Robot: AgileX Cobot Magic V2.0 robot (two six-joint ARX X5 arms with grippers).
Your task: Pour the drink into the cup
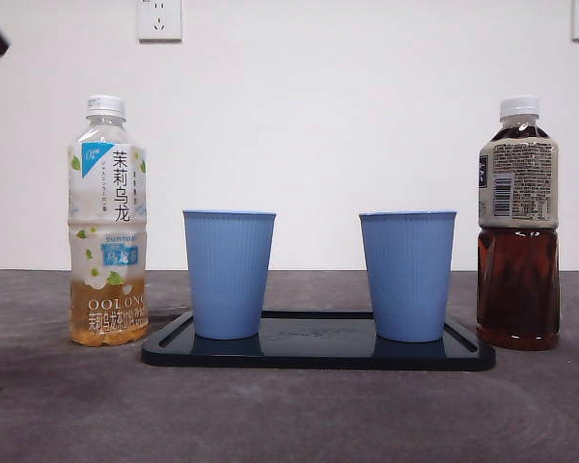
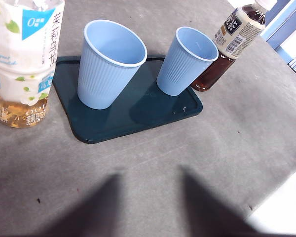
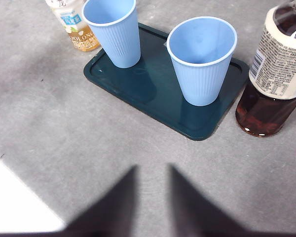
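Both grippers are hovering spread, holding nothing. Oolong tea bottle (image 1: 108, 222) and dark tea bottle (image 1: 518, 227) are standing capped, flanking two blue cups (image 1: 229, 273) on the tray (image 1: 318, 354). Risk: light cups tipping, caps blocking pouring.

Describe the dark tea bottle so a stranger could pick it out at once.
Find the dark tray holding two blue cups. A bottle stands off each end of it. Take the dark tea bottle, with a beige label and deep brown liquid, not the pale oolong bottle.
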